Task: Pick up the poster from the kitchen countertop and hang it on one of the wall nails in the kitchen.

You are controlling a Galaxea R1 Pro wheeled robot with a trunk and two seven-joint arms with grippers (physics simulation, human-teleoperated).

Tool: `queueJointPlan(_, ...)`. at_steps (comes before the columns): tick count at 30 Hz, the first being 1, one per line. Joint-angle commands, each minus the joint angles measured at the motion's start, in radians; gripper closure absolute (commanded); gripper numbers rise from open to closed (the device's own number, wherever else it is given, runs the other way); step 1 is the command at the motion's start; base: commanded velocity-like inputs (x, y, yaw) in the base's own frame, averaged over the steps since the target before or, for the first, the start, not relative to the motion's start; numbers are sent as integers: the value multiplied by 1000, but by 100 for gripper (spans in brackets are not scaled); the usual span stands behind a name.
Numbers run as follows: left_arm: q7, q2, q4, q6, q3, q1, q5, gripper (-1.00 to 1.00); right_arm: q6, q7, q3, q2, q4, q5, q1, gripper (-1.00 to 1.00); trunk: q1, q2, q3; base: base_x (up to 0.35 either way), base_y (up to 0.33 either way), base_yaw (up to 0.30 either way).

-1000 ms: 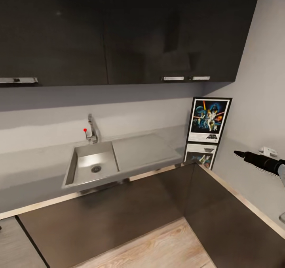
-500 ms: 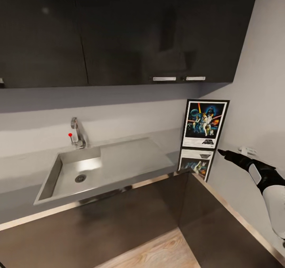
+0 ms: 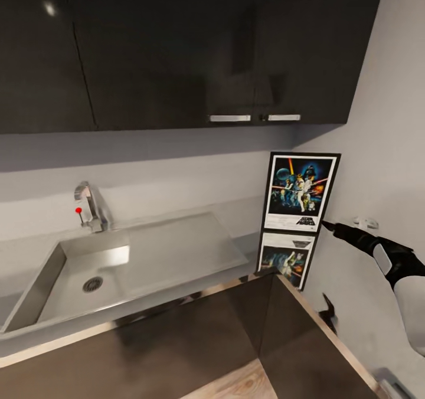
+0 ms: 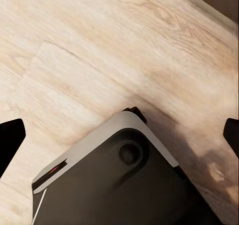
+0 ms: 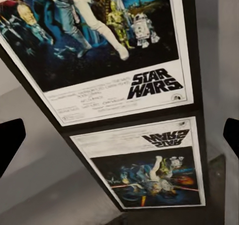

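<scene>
Where the two pale grey walls meet, at centre right of the head view, the poster [image 3: 300, 193] stands upright on the kitchen countertop [image 3: 177, 251], its thin black frame against the corner. Its dimmer mirrored reflection [image 3: 285, 258] shows directly below it in the glossy steel-look surface. The worktop runs across the lower left of the frame, with a built-in sink [image 3: 71, 278] at far left, a flat drainboard [image 3: 171, 248] beside it, and a faucet [image 3: 88, 207] with a small red knob behind the basin. A pale tan front edge borders the counter above dark base cabinets [image 3: 195, 340], and a strip of light wood floor [image 3: 233, 387] shows at the bottom. Glossy black wall cabinets [image 3: 177, 51] with short metal handles fill the upper part of the frame.

The right gripper [image 3: 329, 226] reaches in from the right edge, its dark tip just beside the poster's lower right edge; I cannot tell whether it touches. In the right wrist view the poster [image 5: 99, 45] is close ahead, and the fingertips [image 5: 10, 140] sit at opposite edges of the frame, spread wide apart. In the left wrist view the left gripper's fingertips [image 4: 11, 137] are likewise spread wide, over wood floor [image 4: 99, 40] and part of the robot's base [image 4: 119, 180].
</scene>
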Motion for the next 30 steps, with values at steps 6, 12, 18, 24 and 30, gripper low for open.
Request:
queueJointPlan(6, 1, 0, 16, -4, -1, 0, 7, -100, 21, 10, -8, -11, 5, 4, -1, -100, 1, -1, -1, 336, -46, 0)
queueJointPlan(12, -67, -3, 114, -99, -9, 0, 4, -100, 30, 132, 46, -24, 8, 54, 11, -100, 1, -1, -1, 224, -16, 0)
queueJointPlan(18, -99, -3, 151, -131, -14, -2, 0, -100, 31, 188, 70, -89, 10, 78, 36, -100, 1, -1, -1, 27, -3, 0)
queueJointPlan(24, -102, -3, 157, -134, -14, -6, 6, -100, 31, 202, 71, -135, 15, 81, 53, -100, 1, -1, -1, 3, 0, 0)
queueJointPlan(30, -104, -3, 158, -136, -12, -7, 7, -100, 50, 206, 72, -150, 74, 83, 49, -100, 1, -1, -1, 13, 0, 0)
